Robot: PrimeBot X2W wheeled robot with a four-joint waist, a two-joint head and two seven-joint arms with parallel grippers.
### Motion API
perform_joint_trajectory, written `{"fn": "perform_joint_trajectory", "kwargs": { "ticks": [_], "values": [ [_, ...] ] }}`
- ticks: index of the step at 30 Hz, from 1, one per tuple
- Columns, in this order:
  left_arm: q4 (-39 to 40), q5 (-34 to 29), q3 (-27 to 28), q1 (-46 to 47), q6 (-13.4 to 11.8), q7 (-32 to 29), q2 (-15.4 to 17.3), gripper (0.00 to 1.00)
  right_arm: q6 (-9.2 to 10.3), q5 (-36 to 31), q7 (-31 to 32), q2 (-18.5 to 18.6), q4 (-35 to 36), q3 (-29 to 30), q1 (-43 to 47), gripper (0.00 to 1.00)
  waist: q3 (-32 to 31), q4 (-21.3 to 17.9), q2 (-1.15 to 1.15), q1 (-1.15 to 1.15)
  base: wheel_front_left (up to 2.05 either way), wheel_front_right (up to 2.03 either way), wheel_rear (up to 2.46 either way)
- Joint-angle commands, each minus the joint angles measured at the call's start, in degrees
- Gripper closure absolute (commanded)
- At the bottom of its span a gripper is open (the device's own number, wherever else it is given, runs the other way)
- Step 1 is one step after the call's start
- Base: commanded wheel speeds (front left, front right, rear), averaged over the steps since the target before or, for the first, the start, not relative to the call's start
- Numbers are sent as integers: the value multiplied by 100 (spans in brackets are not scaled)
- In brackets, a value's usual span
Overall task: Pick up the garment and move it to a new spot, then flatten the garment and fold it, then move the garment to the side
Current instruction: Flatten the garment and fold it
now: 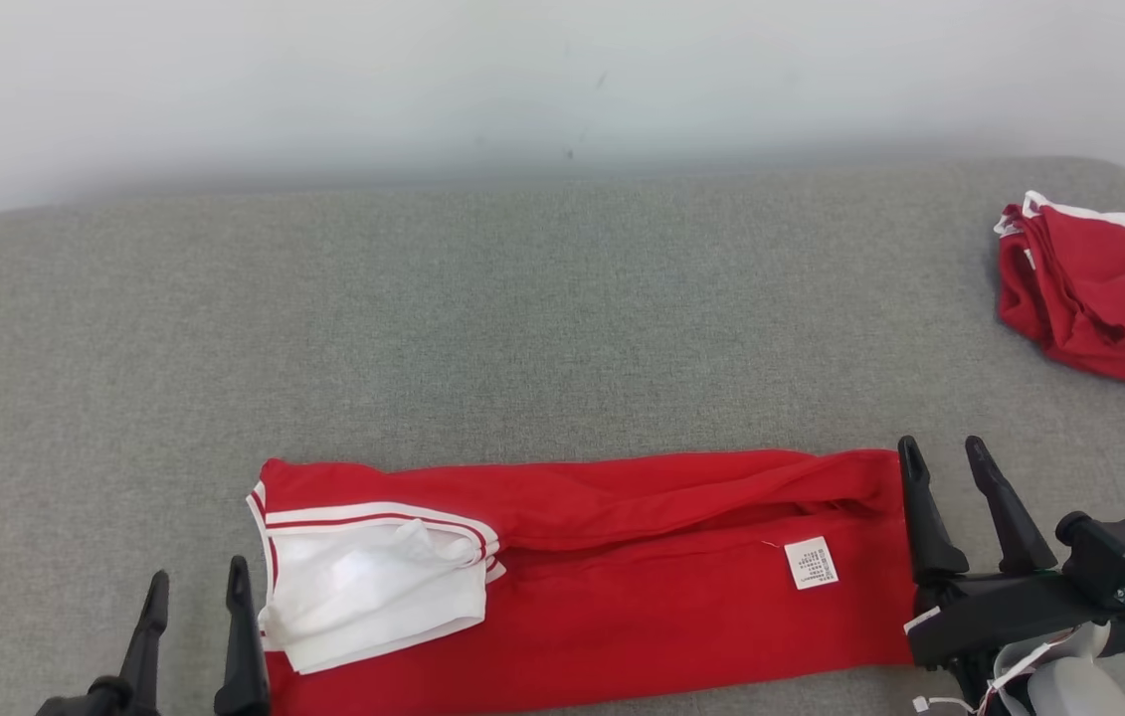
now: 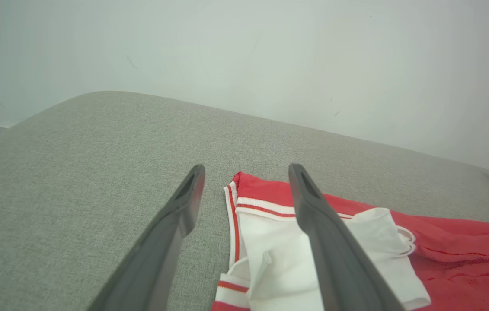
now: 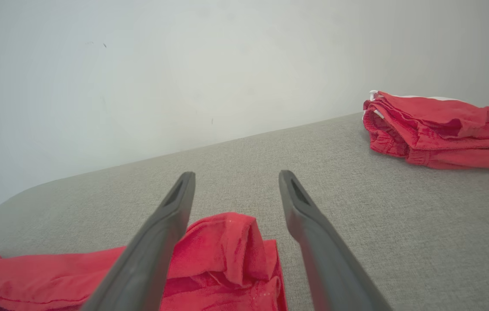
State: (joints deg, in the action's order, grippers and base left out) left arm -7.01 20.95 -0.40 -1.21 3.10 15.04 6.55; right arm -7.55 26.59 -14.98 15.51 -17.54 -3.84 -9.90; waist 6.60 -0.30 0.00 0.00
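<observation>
The garment (image 1: 622, 577) is red with white, red-striped trim and lies in a long folded band along the front of the grey padded surface (image 1: 522, 328). A white sleeve (image 1: 373, 587) rests on its left end and a small white tag (image 1: 811, 563) on its right part. My left gripper (image 1: 199, 572) stands open at the band's left end, its fingers raised just left of the striped edge (image 2: 232, 216) with nothing pinched between them. My right gripper (image 1: 942, 445) is open at the right end, above the bunched red corner (image 3: 222, 250), and holds nothing.
A second red garment (image 1: 1099, 298) lies crumpled at the back right corner of the surface, also seen in the right wrist view (image 3: 443, 129). A pale wall (image 1: 562, 80) rises behind. Bare grey padding stretches across the middle and left.
</observation>
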Motion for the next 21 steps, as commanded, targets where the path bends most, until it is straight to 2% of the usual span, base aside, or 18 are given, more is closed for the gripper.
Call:
{"fn": "perform_joint_trajectory", "kwargs": {
  "ticks": [1, 12, 21],
  "values": [
    [29, -88, 85, -99, 47, 16, -45, 0, 17, -13, -25, 33, -57, 23, -71, 0, -80, 21, 0, 0, 0, 0, 0],
    [-32, -629, 414, -220, 183, 17, -243, 0, 17, -142, 478, 34, -1400, 216, -753, 0, -288, 198, 0, 0, 0, 0, 0],
    [-106, -756, 530, -226, 282, 17, -326, 0, 17, -80, 838, -74, -2541, 109, -910, 0, -343, 366, 0, 0, 0, 0, 0]
  ]
}}
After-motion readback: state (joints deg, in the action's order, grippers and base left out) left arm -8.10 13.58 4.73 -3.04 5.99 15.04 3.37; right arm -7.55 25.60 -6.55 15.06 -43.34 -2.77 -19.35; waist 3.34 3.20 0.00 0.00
